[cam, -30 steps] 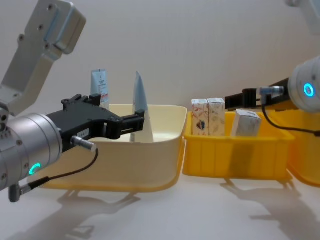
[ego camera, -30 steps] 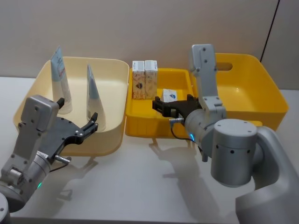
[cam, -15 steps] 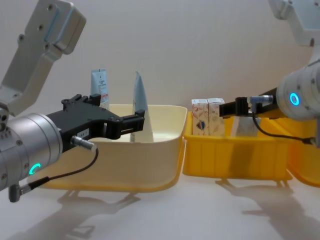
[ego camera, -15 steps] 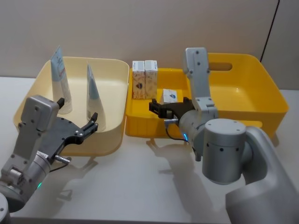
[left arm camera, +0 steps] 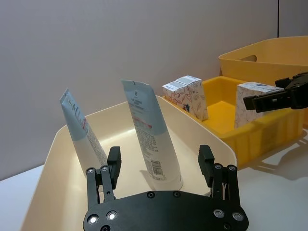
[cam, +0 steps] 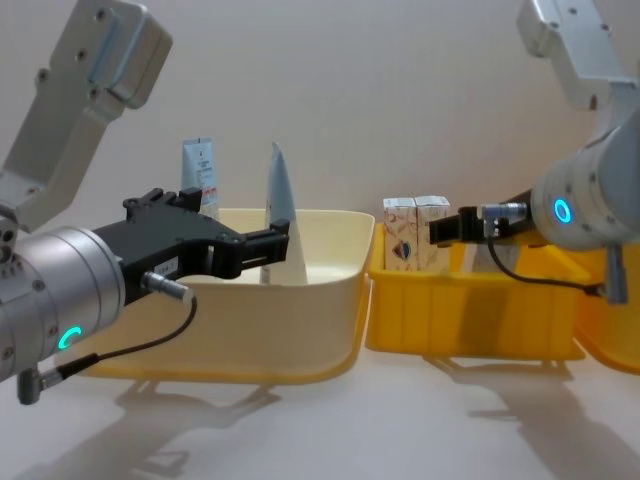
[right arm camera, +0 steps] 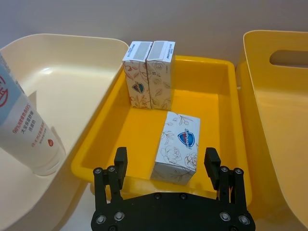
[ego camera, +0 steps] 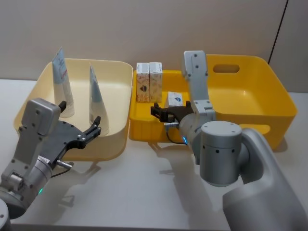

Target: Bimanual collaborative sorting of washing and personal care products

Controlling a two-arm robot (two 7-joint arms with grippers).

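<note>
White carton (right arm camera: 177,147) in yellow tray (right arm camera: 207,61) just ahead of spread right claw (right arm camera: 165,155); left claw (left arm camera: 160,154) also spread.

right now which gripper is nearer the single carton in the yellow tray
Right. The right gripper is open just in front of the single carton; the left gripper is off at the cream bin.

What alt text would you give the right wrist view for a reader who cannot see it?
The open right gripper faces a lone white carton in the small yellow bin, with two more cartons side by side at its far end. A cream bin holding a squeeze tube adjoins it.
</note>
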